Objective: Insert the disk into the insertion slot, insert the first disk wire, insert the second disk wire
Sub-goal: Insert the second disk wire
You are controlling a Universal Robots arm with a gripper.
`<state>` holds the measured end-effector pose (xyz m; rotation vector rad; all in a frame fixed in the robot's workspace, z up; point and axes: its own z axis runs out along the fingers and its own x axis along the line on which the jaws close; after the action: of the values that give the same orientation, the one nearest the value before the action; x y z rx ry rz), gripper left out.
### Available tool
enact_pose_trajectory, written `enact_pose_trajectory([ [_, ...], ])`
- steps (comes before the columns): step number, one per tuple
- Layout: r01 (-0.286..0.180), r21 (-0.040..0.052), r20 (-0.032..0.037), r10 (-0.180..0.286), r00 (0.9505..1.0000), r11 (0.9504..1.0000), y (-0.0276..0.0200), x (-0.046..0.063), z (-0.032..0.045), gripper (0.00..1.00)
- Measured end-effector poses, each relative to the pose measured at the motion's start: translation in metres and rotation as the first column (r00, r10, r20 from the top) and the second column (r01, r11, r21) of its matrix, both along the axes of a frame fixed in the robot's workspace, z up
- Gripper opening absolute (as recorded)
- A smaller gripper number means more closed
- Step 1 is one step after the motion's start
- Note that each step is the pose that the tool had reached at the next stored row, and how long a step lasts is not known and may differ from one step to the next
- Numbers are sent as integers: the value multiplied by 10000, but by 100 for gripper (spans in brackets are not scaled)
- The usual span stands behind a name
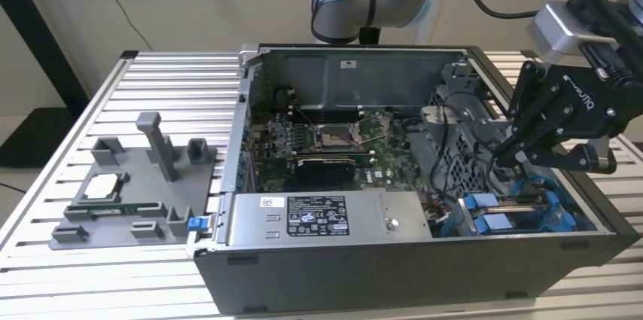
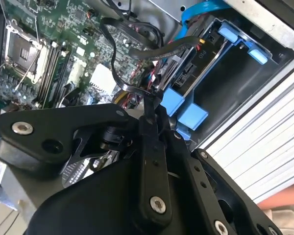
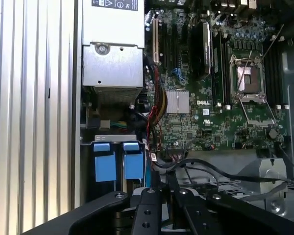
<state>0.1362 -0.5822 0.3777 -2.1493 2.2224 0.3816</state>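
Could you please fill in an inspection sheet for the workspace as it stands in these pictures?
Surface: slatted metal table carrying an open computer case.
Job's things: insertion slot with blue rails at the case's corner on the exterior view's right; whether the disk sits in it cannot be told.
Clutter: grey fixture tray holding a processor chip, on the exterior view's left.
Grippers: gripper above the slot area, closed on a black cable.
Cables: black cable looping over the motherboard; blue cable near the slot.
Surroundings: power-supply box at the case's front edge.
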Motion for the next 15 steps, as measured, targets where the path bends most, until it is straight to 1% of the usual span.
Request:
enact_pose_trajectory([
  [4, -1, -1, 0, 1, 10000, 10000, 0, 1, -3, 0],
  [15, -1, -1, -6, 1, 10000, 10000, 3, 5, -55, 0],
])
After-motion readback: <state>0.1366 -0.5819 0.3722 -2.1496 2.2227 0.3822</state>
